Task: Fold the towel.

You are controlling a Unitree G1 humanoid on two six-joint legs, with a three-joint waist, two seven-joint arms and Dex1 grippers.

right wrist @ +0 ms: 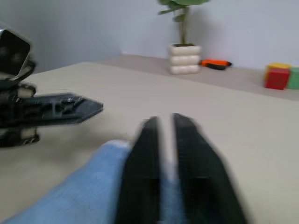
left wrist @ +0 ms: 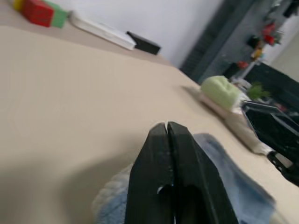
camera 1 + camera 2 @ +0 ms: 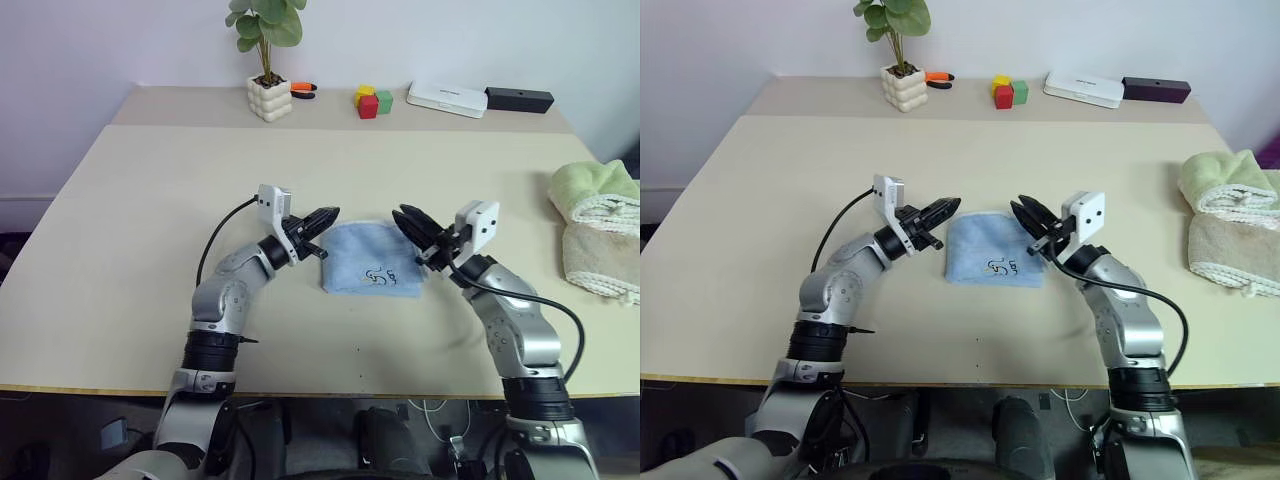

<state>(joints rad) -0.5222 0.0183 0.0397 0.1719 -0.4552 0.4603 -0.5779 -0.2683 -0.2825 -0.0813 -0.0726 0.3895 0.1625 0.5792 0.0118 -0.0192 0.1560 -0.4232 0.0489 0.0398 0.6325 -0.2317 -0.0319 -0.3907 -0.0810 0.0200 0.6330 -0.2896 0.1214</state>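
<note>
On the table, around the middle: the towel (image 3: 368, 258) lies flat, already a small folded pad, between both arms.
Left end effector (image 3: 325, 216): clenched, empty, at the towel's left far corner.
Right end effector (image 3: 406, 219): almost clenched, empty, at the right far corner.
Nearer arm: about the same.
Long axis: left to right.
Writing: dark marks on the towel, unreadable.

My two head eyes look forward and down over the counter (image 3: 150, 200) from above, side by side, sharing nearly the whole scene. My left wrist camera sits low behind my left pincer (image 2: 167, 128), facing across the counter. My right wrist camera looks along my right pincer (image 1: 162, 122) toward the potted plant (image 1: 183, 37).
</note>
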